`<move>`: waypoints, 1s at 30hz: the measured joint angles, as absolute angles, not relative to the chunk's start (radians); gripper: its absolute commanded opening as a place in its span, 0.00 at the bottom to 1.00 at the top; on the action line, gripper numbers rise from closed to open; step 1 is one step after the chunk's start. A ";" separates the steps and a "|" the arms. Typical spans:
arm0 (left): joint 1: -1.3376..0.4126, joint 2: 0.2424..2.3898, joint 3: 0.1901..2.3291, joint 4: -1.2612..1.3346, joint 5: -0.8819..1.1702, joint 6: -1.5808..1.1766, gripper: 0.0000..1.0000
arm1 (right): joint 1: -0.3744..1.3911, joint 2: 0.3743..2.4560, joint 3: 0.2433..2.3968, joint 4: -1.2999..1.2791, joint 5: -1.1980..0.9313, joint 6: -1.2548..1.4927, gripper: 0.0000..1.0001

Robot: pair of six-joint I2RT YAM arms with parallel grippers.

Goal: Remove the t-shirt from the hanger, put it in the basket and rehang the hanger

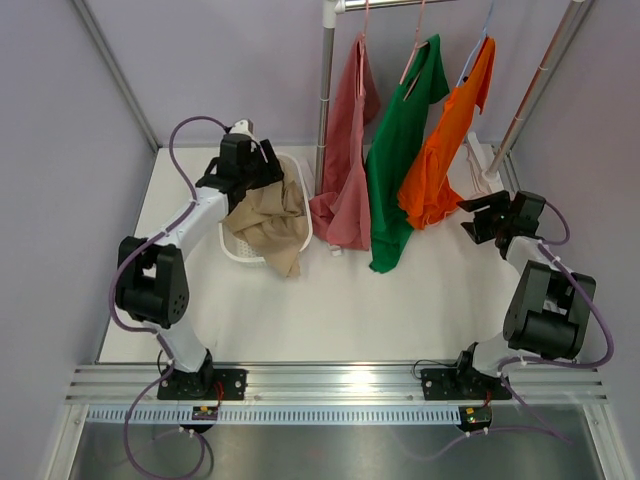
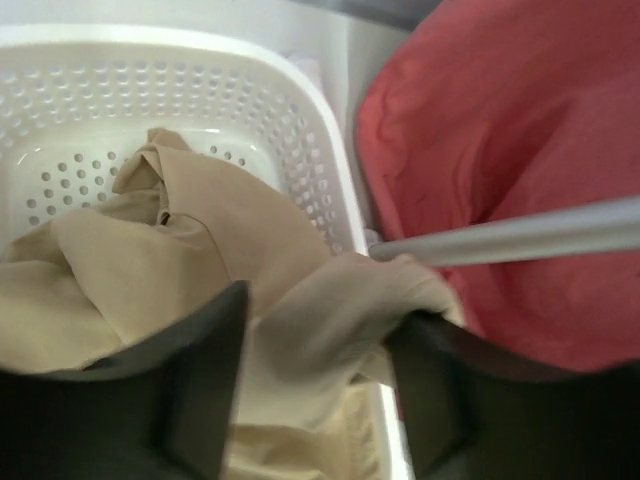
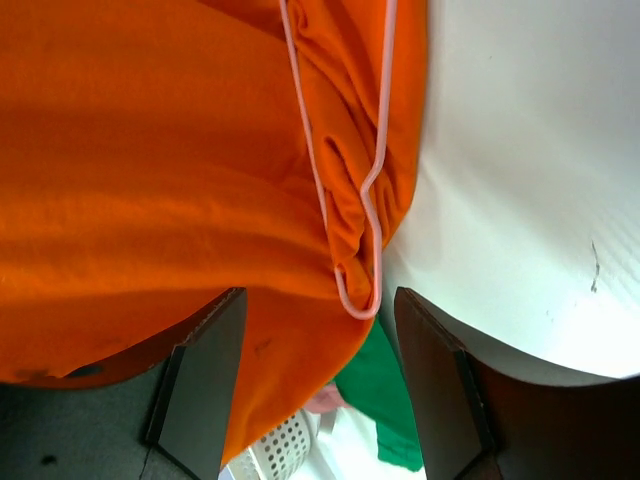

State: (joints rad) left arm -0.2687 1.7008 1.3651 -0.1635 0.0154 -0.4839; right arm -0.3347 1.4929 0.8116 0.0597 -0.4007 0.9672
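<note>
A tan t-shirt (image 1: 268, 222) lies crumpled in the white basket (image 1: 232, 250) and spills over its near rim. My left gripper (image 1: 258, 178) hovers over it, open; in the left wrist view a fold of the tan t-shirt (image 2: 180, 260) bulges between the spread fingers of that gripper (image 2: 315, 330) and touches the right one. My right gripper (image 1: 478, 215) is open beside the orange shirt (image 1: 440, 160). In the right wrist view a bare pink wire hanger (image 3: 375, 200) lies against the orange shirt (image 3: 150, 180), just ahead of this gripper (image 3: 320, 340).
A rose shirt (image 1: 345, 180), a green shirt (image 1: 395, 160) and the orange one hang from the rack's top bar. The rack's upright pole (image 1: 325, 90) stands right of the basket, and a slanted leg (image 1: 535, 90) is at the far right. Grey walls close both sides.
</note>
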 measured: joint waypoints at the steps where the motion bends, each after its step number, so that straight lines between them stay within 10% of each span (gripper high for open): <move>1: -0.269 1.721 1.369 -0.163 0.019 -0.490 0.78 | -0.335 1.513 0.815 0.073 -0.397 0.970 0.69; 4: -0.269 1.781 1.378 -0.170 0.025 -0.505 0.99 | -0.335 1.591 0.834 0.104 -0.377 0.974 0.68; 30: -0.292 1.224 1.270 -0.210 -0.079 -0.464 0.99 | -0.254 1.839 1.060 0.138 -0.220 0.965 0.63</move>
